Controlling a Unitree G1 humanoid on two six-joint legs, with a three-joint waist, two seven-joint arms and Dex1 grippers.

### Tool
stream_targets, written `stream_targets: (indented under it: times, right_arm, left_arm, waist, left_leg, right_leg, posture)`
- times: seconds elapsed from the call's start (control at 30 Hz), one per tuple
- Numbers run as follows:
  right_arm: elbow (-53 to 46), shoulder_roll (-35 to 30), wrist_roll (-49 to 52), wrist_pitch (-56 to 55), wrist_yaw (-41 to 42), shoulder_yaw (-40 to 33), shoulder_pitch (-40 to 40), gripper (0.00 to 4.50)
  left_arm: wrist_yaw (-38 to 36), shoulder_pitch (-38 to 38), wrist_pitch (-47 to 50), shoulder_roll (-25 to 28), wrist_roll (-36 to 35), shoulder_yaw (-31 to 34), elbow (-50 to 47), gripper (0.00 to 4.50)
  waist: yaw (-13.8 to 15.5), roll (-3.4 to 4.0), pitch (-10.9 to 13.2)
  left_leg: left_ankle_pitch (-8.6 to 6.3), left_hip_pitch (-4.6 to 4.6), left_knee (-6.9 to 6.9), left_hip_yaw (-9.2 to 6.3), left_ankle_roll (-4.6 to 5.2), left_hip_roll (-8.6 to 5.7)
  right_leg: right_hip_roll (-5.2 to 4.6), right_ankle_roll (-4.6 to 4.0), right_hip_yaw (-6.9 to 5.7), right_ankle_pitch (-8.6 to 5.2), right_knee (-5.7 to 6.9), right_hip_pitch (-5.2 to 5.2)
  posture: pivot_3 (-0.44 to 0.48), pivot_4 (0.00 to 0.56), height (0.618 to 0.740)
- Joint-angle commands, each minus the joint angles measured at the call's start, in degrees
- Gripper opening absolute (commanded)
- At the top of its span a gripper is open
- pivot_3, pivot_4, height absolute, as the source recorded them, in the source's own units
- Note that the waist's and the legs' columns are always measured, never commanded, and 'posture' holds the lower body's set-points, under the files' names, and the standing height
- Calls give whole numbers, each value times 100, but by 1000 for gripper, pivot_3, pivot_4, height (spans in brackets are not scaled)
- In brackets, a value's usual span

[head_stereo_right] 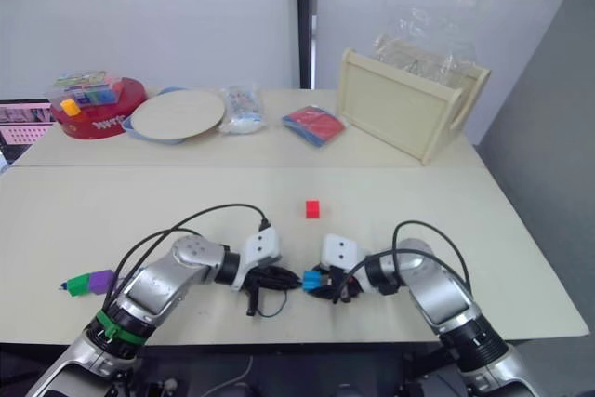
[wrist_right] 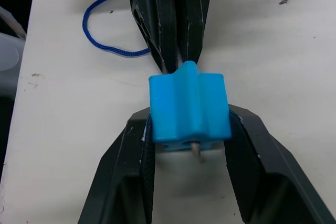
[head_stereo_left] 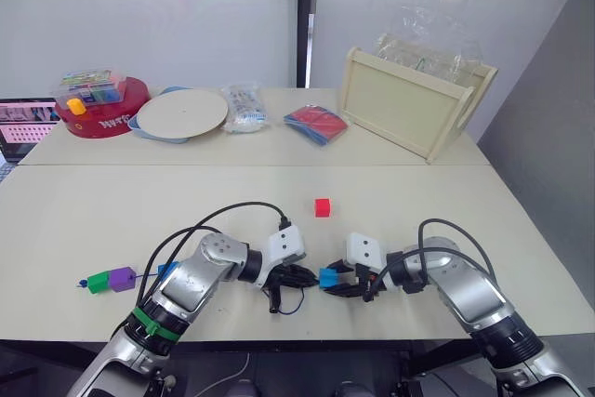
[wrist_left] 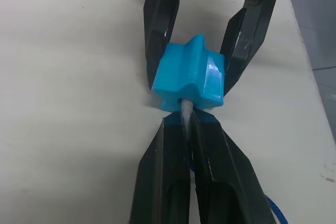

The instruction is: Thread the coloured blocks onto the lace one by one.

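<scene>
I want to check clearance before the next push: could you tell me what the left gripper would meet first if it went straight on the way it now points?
The left gripper, shut on the lace's pale tip, would meet the light blue block at once; the block sits held in the right gripper.

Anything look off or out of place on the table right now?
Nothing stands out. The right gripper holds the light blue block, the left gripper feeds the lace tip through it, and the red block waits nearby.
</scene>
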Motion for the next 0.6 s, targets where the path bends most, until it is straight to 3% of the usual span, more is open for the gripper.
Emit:
stream_targets:
  times: [0.03,0.2,0.43,0.6]
  right_arm:
    - [-207,48,45,-32,7,190,116,1334]
    - [-204,-84,54,-95,55,107,242,1334]
    - [-137,-83,62,-117,34,101,211,1334]
    - [-107,-76,75,-106,42,81,156,1334]
  left_arm:
    - [-52,-42,1,-85,-184,50,-300,1002]
    - [12,-34,446,155,-402,468,-669,2609]
    - [-28,377,720,772,-606,730,-1106,2609]
    - [140,604,700,710,-591,608,-1188,2609]
  waist:
    - [0,0,0]
    - [-23,0,0]
    - [-32,1,0]
    - [-11,0,1]
  left_leg:
    - [0,-1,0,0,0,0]
    - [-2,-9,-2,-1,3,1]
    - [-3,-9,-13,0,4,2]
    - [-2,-11,-15,0,3,2]
  right_leg:
    - [0,0,0,0,0,0]
    - [0,1,0,0,-10,-5]
    - [0,1,1,-1,-17,-10]
    - [-1,1,0,-1,-22,-10]
  posture:
    - [0,150,740]
    - [0,150,740]
    - [0,150,740]
    - [0,150,740]
